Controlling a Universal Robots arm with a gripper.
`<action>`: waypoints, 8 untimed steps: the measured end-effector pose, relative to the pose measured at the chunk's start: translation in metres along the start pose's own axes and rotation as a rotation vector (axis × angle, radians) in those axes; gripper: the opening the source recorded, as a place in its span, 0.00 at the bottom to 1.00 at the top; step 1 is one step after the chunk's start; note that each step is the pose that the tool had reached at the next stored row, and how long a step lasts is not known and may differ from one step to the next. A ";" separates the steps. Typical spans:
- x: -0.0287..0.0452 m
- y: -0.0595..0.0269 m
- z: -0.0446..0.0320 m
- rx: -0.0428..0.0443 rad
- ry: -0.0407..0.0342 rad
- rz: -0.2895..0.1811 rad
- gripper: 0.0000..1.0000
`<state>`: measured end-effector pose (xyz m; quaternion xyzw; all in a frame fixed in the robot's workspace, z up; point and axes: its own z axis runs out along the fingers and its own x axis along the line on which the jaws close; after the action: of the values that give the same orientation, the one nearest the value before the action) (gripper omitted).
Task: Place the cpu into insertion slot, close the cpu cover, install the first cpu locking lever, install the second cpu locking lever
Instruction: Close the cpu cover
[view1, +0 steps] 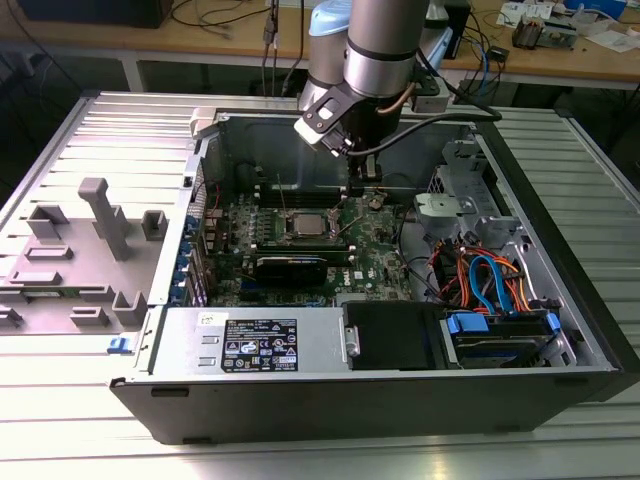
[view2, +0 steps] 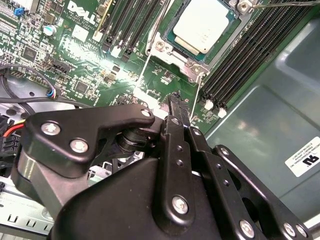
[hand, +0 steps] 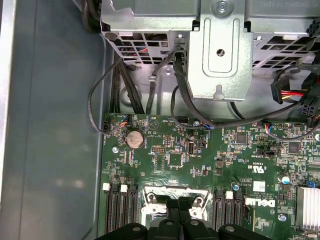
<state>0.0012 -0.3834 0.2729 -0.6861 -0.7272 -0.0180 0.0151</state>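
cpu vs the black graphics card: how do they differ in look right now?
Size: the cpu is small, the graphics card far larger.
Shape: the cpu is square, the graphics card a long bar.
Colour: the cpu has a pale grey metal top, the graphics card is black.
Shared: both sit on the green motherboard.

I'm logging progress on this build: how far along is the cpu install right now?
Done: the cpu sits in the insertion slot. In hand: nothing; the gripper hovers beside the socket, jaws together and empty. Left: the cpu cover still stands open; the thin wire locking levers seem to stand free of the frame, so both look unlatched.
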 end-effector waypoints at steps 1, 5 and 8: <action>0.0000 0.0004 0.0000 0.0000 0.0000 0.000 0.11; -0.0003 0.0053 0.0004 0.0000 -0.0004 0.000 0.11; -0.0005 0.0084 0.0014 0.0000 -0.0008 0.000 0.11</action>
<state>0.0097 -0.3834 0.2715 -0.6860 -0.7272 -0.0177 0.0148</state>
